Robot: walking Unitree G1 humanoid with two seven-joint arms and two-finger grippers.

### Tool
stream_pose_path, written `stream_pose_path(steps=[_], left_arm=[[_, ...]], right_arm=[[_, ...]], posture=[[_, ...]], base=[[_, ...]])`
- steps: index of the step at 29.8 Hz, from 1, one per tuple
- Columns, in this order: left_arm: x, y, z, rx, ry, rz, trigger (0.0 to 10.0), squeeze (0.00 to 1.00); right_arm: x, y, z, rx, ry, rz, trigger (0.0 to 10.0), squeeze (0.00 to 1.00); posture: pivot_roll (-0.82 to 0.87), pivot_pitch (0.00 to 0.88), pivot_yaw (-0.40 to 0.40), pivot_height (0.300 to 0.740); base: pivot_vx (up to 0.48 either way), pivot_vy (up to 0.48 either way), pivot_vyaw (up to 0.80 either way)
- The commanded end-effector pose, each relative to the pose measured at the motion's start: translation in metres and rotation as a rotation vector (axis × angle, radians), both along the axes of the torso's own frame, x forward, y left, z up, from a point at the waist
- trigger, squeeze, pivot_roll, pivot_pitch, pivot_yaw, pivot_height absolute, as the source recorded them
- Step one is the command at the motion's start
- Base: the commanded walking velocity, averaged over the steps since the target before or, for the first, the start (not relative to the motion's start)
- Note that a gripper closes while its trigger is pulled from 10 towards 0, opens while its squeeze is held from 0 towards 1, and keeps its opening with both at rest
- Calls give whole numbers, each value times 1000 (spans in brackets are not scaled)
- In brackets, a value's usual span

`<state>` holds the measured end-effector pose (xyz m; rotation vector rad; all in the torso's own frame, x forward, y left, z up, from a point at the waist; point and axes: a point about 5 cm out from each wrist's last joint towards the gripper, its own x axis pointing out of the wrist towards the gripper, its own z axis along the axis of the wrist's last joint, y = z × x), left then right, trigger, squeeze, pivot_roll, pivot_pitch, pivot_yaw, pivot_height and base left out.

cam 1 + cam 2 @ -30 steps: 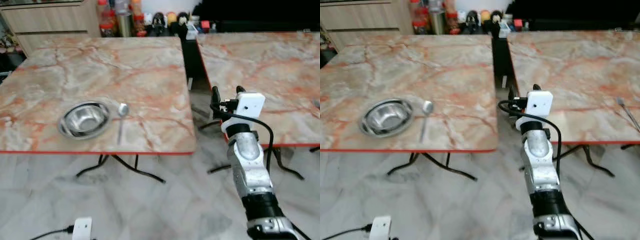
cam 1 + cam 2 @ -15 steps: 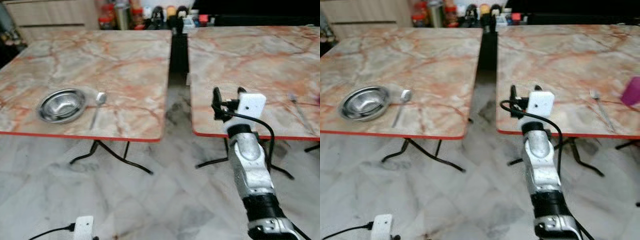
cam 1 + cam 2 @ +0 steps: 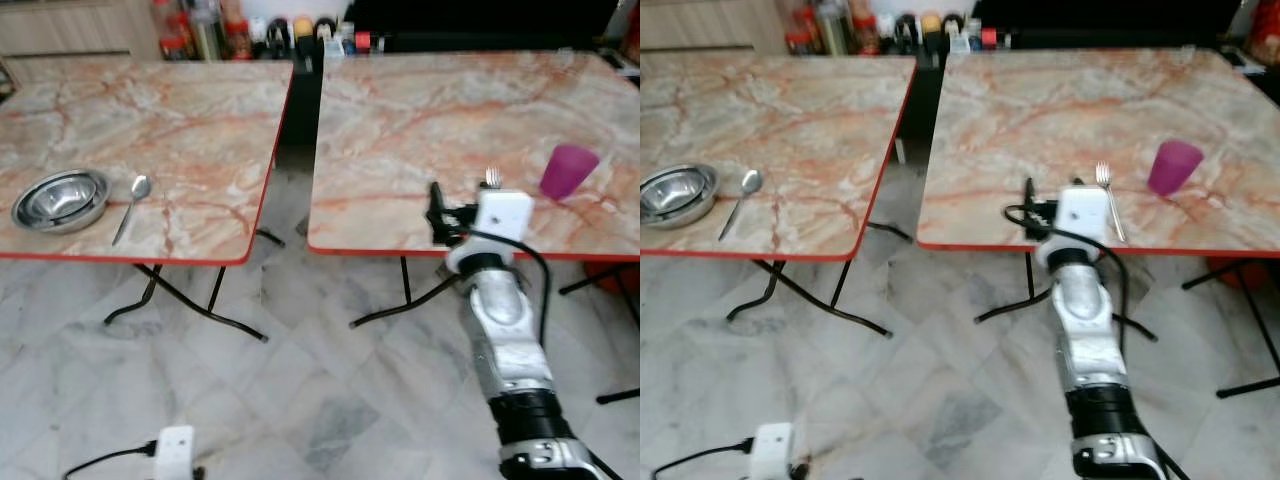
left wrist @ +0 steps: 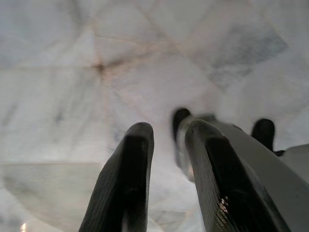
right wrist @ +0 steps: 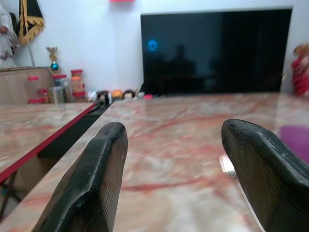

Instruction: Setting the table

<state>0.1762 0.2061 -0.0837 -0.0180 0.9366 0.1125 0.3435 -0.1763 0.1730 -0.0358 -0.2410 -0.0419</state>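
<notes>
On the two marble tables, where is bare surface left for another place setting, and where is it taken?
Left table: bare from the spoon across to the gap; the bowl and spoon crowd its near left corner. Right table: bare across the far half and near left part; the fork and purple cup fill the near right, where the open right gripper hovers at the edge.

The two tables (image 3: 150, 120) are looking like smooth, shiny marble, pink and orange with pale veins, and each is wearing a thin red edge. The bowl (image 3: 58, 199) near the left table's front edge is shining like polished metal, and so is the spoon (image 3: 130, 206) beside it. The fork (image 3: 1108, 198) near the right table's front edge is looking like shiny metal too. The cup (image 3: 567, 170) is looking like smooth purple plastic. The floor (image 3: 300, 400) is glossy pale marble tile. The right gripper (image 5: 178, 183) fingers are looking like matt black plastic.
</notes>
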Motion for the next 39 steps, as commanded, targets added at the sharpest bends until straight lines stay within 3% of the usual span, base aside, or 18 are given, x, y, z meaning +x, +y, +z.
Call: stream_pose_path(steps=[1, 21, 39], left_arm=[[-3, 8, 0, 21, 6, 9, 10000, 0], [-2, 6, 0, 5, 1, 43, 10000, 0], [-2, 7, 0, 6, 7, 41, 10000, 0]], right_arm=[[0, 8, 2, 3, -6, 21, 10000, 0], [3, 9, 4, 4, 0, 29, 10000, 0], [4, 8, 3, 3, 13, 24, 10000, 0]], posture=[[-89, 74, 25, 740], [-89, 101, 19, 740], [-88, 102, 20, 740]], base=[[0, -330, 0], [0, -45, 0], [280, 0, 0]])
